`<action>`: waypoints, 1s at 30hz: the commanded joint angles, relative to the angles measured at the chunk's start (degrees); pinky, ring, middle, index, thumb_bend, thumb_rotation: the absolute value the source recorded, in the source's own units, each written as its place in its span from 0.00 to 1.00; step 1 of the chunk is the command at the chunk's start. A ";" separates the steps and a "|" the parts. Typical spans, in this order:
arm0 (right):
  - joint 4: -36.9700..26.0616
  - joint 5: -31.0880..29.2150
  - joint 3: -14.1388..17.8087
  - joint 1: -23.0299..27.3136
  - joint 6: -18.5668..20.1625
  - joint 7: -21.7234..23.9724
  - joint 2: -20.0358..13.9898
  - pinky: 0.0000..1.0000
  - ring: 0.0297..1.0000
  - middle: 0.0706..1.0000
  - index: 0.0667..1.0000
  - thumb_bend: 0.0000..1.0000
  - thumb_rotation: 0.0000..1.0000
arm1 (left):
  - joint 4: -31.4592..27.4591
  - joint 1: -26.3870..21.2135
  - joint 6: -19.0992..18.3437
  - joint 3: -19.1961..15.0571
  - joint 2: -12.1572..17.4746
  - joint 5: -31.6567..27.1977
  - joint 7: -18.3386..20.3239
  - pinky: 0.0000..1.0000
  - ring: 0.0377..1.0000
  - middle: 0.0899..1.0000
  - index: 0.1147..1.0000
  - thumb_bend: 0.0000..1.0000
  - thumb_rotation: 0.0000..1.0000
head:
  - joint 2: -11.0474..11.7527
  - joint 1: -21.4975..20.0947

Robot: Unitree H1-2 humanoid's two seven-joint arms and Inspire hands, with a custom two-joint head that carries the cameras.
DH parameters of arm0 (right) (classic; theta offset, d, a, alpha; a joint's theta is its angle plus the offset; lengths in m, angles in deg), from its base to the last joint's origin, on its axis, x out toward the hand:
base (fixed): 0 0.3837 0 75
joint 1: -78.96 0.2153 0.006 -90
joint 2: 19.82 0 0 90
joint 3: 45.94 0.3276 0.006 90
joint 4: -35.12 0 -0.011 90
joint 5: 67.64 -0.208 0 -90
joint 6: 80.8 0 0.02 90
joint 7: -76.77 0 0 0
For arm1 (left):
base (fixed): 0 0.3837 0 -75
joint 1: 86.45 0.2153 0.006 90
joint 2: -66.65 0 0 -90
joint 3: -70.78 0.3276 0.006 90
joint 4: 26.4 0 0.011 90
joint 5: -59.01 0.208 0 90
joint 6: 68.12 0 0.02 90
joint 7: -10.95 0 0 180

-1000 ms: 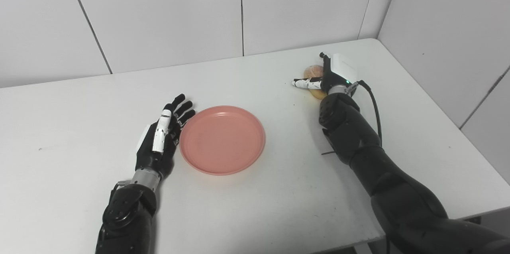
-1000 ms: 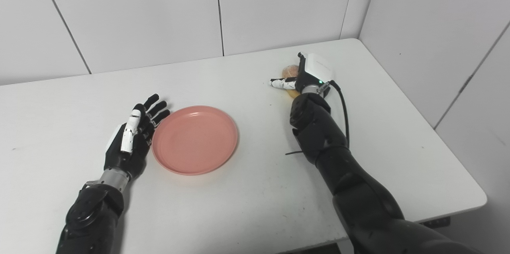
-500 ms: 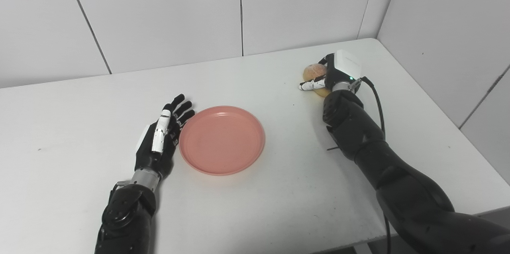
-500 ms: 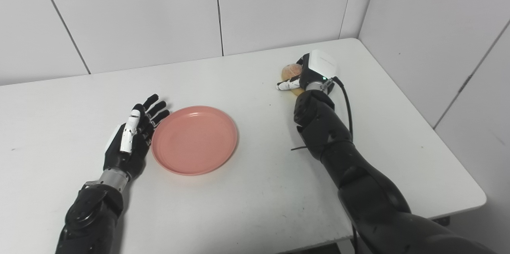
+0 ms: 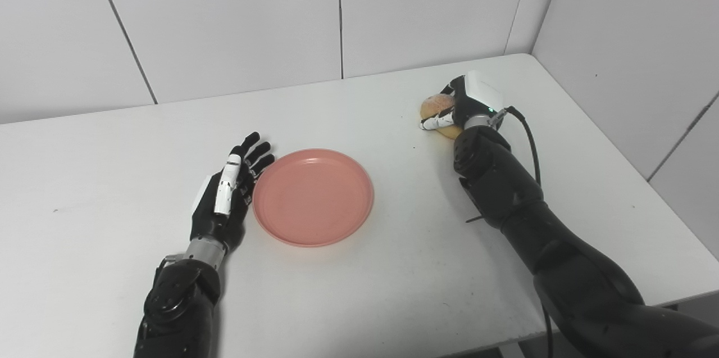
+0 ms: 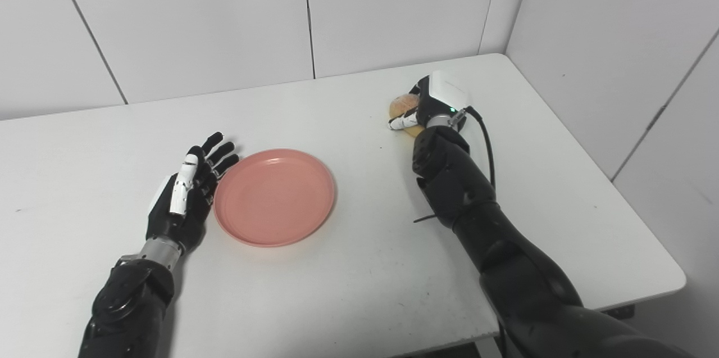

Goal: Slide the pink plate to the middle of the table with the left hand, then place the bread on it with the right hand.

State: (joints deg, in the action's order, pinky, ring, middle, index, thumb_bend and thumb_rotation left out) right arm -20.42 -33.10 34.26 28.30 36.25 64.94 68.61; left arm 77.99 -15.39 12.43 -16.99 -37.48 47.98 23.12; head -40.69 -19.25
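The pink plate (image 5: pixel 313 196) lies flat near the middle of the white table (image 5: pixel 112 144). My left hand (image 5: pixel 227 192) rests open against the plate's left rim, fingers stretched toward the back. A round brown bread roll (image 5: pixel 435 106) sits at the back right of the table. My right hand (image 5: pixel 463 108) is wrapped around the roll, fingers curled over its far side and thumb across its front. The hand hides the roll's right part. I cannot tell whether the roll is lifted off the table.
White wall panels (image 5: pixel 236 15) stand behind the table and another wall (image 5: pixel 635 37) runs along its right side. A black cable (image 5: pixel 528 141) runs along my right forearm. The table's front edge (image 5: pixel 505 341) is near at lower right.
My right hand has closed around the bread roll, its thumb drawing in from pointing left. The roll has shifted slightly to the left. Left hand and plate have stayed still.
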 commanded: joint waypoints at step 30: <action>-44.10 17.76 -6.28 -4.93 -0.59 29.32 9.05 0.30 0.37 0.39 0.51 0.52 0.00 | 1.29 -0.49 -1.11 2.03 -4.71 5.23 -5.76 0.90 0.90 0.91 0.90 0.35 1.00 | -2.32 11.64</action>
State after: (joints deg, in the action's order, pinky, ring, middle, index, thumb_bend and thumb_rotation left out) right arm -62.64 -15.47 27.82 21.51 36.55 94.81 78.07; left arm 78.15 -15.62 12.60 -15.44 -41.48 52.02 18.02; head -42.98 -7.66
